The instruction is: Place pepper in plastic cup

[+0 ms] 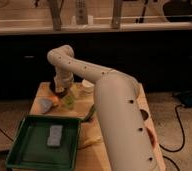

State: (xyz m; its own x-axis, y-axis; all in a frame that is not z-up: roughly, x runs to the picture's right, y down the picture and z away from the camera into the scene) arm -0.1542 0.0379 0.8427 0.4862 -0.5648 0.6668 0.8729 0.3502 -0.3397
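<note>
My white arm (104, 85) reaches from the lower right across the wooden table (41, 92) to its far left. The gripper (62, 91) points down at the arm's end, just above a small yellow-green thing (69, 101) that may be the pepper. A pale plastic cup (87, 85) stands just right of the gripper, partly hidden behind the arm. I cannot tell whether the gripper holds anything.
A green tray (24, 150) with a grey-blue sponge (54, 135) lies at the front left. A blue and orange object (46, 104) lies left of the gripper. A dark round object (53, 87) sits behind the gripper. A counter with a dark cabinet front (139, 50) stands behind the table.
</note>
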